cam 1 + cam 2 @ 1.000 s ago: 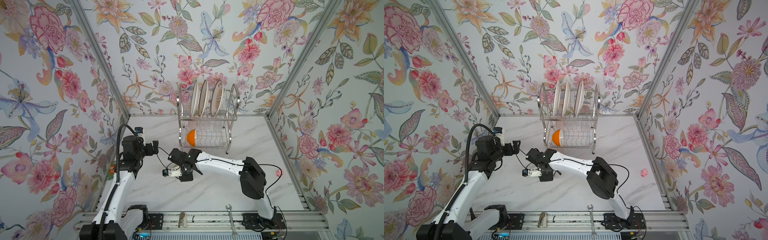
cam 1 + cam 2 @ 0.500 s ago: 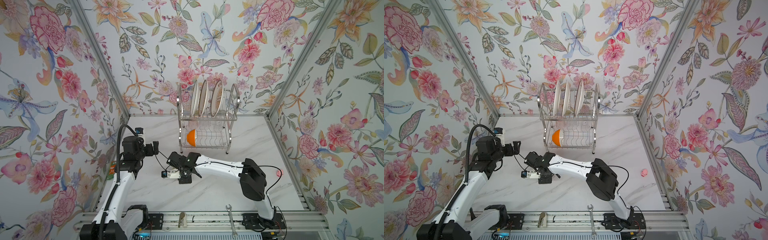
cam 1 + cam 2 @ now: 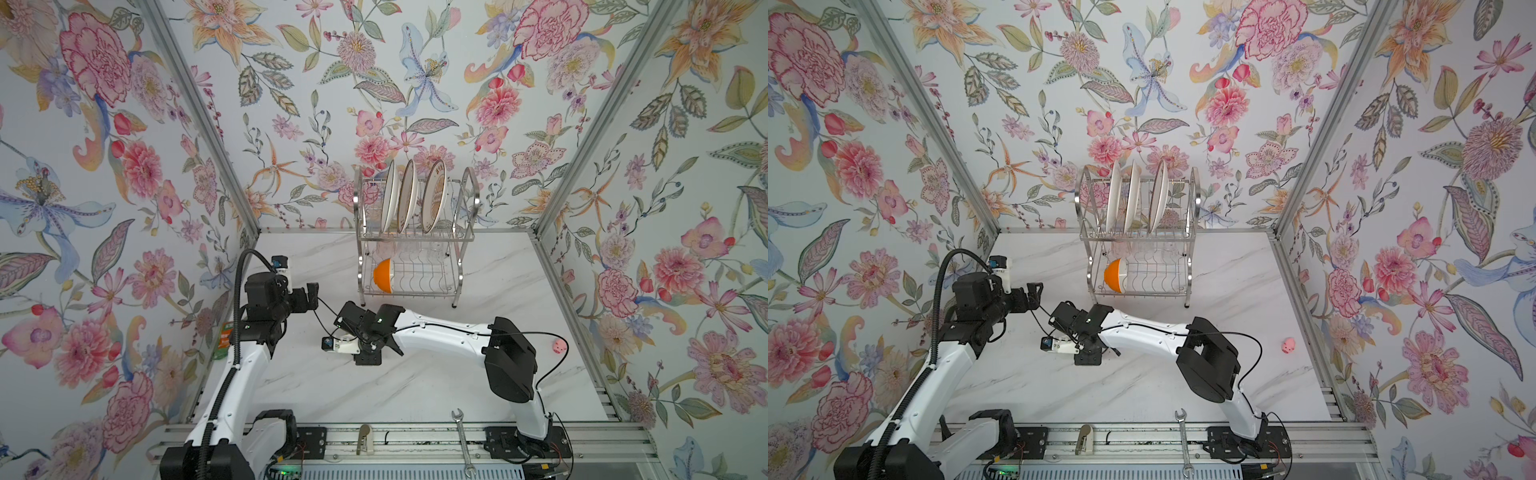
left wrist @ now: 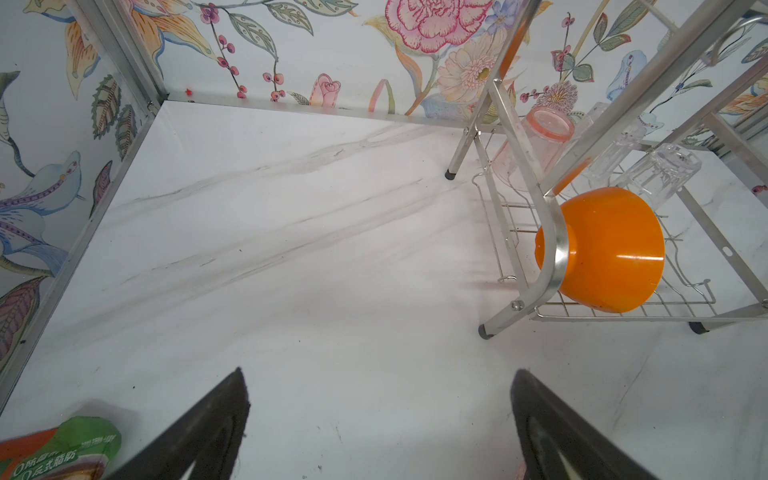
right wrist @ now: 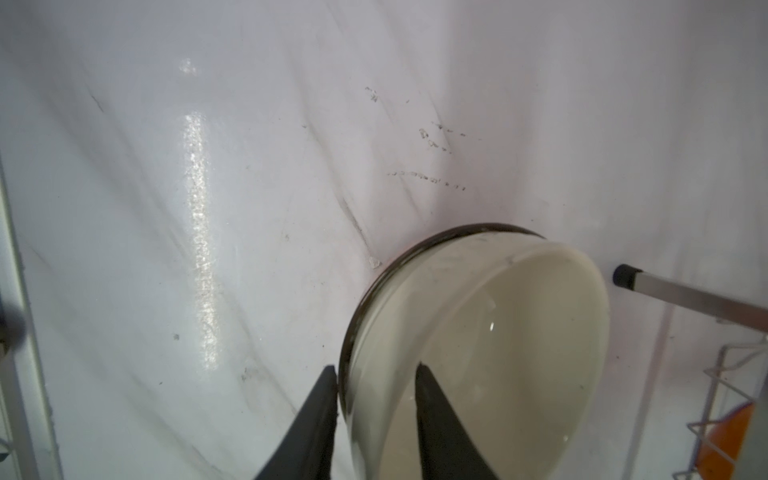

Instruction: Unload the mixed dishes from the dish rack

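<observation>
Straddling the cream bowl (image 5: 498, 332) rim, your right tool (image 5: 376, 368) shows no sure grip; left tool (image 4: 379, 370) wide. Plates (image 3: 406, 195), orange bowl (image 4: 611, 249), tumblers (image 4: 660, 170) wait in the rack (image 4: 552, 232).

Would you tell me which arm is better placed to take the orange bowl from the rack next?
Left. The left gripper is open and empty, facing the orange bowl on the lower shelf of the dish rack; the right gripper is busy, its jaws astride the rim of the cream bowl.
</observation>
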`<action>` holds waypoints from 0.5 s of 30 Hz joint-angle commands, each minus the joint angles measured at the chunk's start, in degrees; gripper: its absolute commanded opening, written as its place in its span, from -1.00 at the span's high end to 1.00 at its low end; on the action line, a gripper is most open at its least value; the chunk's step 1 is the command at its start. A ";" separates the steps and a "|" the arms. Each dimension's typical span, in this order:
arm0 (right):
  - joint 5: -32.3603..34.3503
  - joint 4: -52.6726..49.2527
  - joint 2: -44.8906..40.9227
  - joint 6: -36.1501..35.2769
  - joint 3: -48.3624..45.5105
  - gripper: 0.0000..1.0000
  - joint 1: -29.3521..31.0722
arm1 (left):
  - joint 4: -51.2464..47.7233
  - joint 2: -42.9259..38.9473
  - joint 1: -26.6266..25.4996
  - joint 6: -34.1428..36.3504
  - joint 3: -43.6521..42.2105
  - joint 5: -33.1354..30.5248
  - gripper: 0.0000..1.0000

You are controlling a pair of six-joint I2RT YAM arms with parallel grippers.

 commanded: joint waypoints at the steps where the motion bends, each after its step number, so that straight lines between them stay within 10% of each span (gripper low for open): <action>1: -3.21 1.76 -3.51 2.24 -1.66 0.31 -0.69 | 1.07 0.38 0.55 -0.09 -0.54 1.07 -0.99; 15: -1.30 3.31 -3.18 3.37 -4.28 0.62 -0.54 | 1.42 0.86 0.55 -0.44 -0.55 2.12 -0.99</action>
